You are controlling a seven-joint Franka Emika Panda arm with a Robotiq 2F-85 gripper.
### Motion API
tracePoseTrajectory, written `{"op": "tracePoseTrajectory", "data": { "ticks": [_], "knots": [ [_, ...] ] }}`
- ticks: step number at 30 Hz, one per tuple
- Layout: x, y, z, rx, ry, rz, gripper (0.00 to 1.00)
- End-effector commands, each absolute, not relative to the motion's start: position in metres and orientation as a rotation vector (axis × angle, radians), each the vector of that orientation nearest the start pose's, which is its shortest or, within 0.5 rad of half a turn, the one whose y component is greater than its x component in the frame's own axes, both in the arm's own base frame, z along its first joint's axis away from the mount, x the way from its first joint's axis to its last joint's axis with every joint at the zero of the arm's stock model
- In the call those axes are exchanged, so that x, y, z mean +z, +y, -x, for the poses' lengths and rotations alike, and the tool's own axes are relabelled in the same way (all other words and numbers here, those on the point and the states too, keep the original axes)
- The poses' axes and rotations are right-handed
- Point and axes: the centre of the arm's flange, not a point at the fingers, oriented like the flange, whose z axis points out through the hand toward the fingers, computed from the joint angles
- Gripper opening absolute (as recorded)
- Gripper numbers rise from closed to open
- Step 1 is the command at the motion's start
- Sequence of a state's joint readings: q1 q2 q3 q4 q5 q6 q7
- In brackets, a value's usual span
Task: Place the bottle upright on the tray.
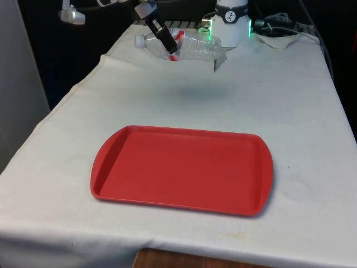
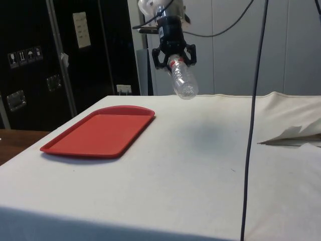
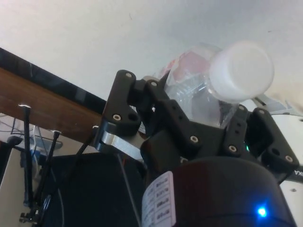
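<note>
Bottle (image 1: 192,47): clear plastic, empty as far as can be seen, with a white cap (image 3: 241,71) and a red label band near the neck. It is off the cloth, held in the air. In the front view it lies almost level, cap toward that view's left, base toward the right. In the side view (image 2: 183,80) it slants down, base lowest, well above the table.

Bottle position: over the far part of the table, beyond the tray and well apart from it; a soft shadow lies on the cloth under it.

Gripper (image 2: 174,56): black, two fingers clamped on the bottle close to the neck, one finger on each side. In the wrist view (image 3: 199,113) the cap sticks out past the fingers (image 3: 128,101) and the clear body runs off behind them. The gripper touches nothing else.

Tray (image 1: 184,167): red, rectangular with rounded corners and a low rim, flat on the cloth on the near half of the table, nothing on it.

Cloth (image 1: 290,100): white, covers the table; wrinkled and folded up near the far end, beside the bottle's base in the front view.
</note>
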State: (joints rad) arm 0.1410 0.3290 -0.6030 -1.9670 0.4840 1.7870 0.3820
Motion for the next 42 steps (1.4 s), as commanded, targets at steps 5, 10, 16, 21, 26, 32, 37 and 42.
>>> {"op": "tracePoseTrajectory", "data": {
  "ticks": [5, 10, 16, 21, 26, 32, 37, 42],
  "knots": [
    [0.315, -0.200, -0.521, 0.549, 1.449, 2.439, 0.00],
    [0.321, -0.198, -0.523, 0.523, 1.450, 2.458, 0.00],
    [0.327, -0.195, -0.526, 0.495, 1.449, 2.475, 0.00],
    [0.331, -0.193, -0.528, 0.465, 1.450, 2.493, 0.00],
    [0.336, -0.191, -0.531, 0.438, 1.451, 2.510, 0.00],
    [0.341, -0.188, -0.533, 0.413, 1.453, 2.527, 0.00],
    [0.346, -0.184, -0.538, 0.383, 1.462, 2.545, 0.00],
    [0.348, -0.181, -0.543, 0.354, 1.486, 2.554, 0.00]
  ]
}}
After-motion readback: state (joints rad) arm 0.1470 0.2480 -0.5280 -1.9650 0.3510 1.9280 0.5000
